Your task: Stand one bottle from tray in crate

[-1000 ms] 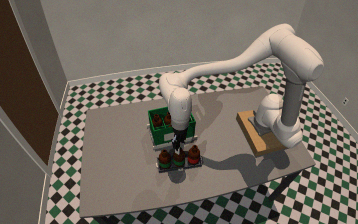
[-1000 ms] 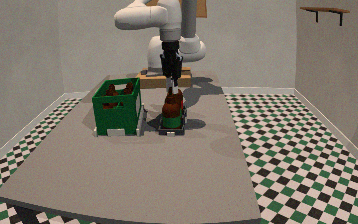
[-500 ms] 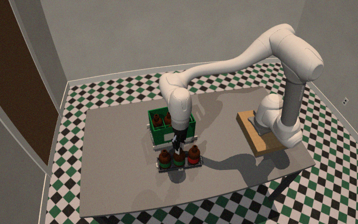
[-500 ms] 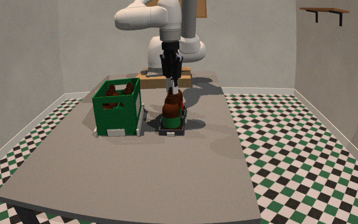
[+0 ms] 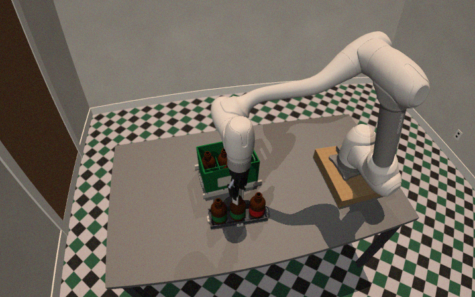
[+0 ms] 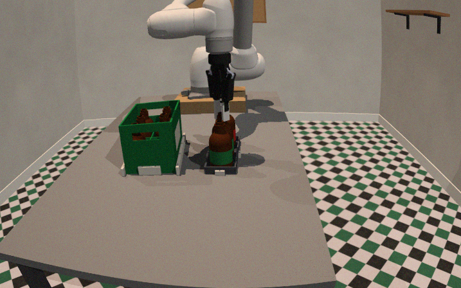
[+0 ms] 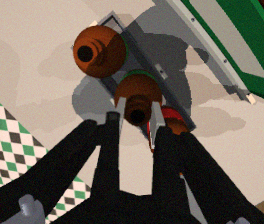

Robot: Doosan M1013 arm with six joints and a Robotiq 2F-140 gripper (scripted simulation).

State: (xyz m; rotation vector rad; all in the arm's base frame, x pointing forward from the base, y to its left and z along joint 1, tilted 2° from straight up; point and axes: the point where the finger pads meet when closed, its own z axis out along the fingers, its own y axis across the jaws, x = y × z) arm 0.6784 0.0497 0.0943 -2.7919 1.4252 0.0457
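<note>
Over the tray (image 5: 265,217), the gripper (image 5: 234,199) is closed narrowly on the neck of the middle bottle (image 5: 237,210), one finger on each side. The arm (image 5: 291,88) reaches from its base across the surface (image 5: 150,221), wrist pointing straight down. The middle bottle is brown with a green label, upright between two other bottles, beside the green crate (image 5: 214,178).
</note>
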